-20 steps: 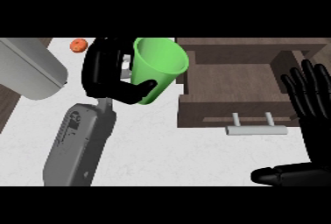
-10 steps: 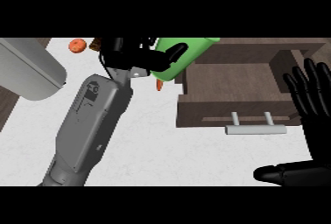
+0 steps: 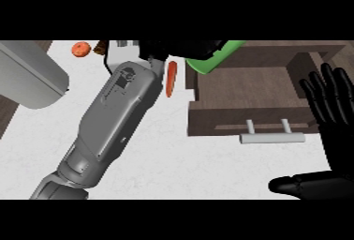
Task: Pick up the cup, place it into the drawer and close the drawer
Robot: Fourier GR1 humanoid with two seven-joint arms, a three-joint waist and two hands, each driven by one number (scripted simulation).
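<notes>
At the top of the head view my left hand (image 3: 181, 48) is curled round the green cup (image 3: 216, 57), tipped on its side. Cup and hand hang over the back left corner of the open brown drawer (image 3: 242, 96). The drawer's light handle (image 3: 271, 137) faces me. The hand hides most of the cup. My left forearm (image 3: 110, 126) stretches diagonally across the white counter. Open with fingers straight up, my right hand (image 3: 333, 110) rests at the right edge, beside the drawer.
An orange carrot (image 3: 170, 78) lies on the counter just left of the drawer. A small orange fruit (image 3: 81, 48) sits at the top left. A large grey rounded object (image 3: 27, 75) fills the left edge.
My left arm has stretched farther forward and right, carrying the cup up toward the picture's top and over the drawer's back corner. The cup has tipped over. The carrot now shows. The right hand has not moved.
</notes>
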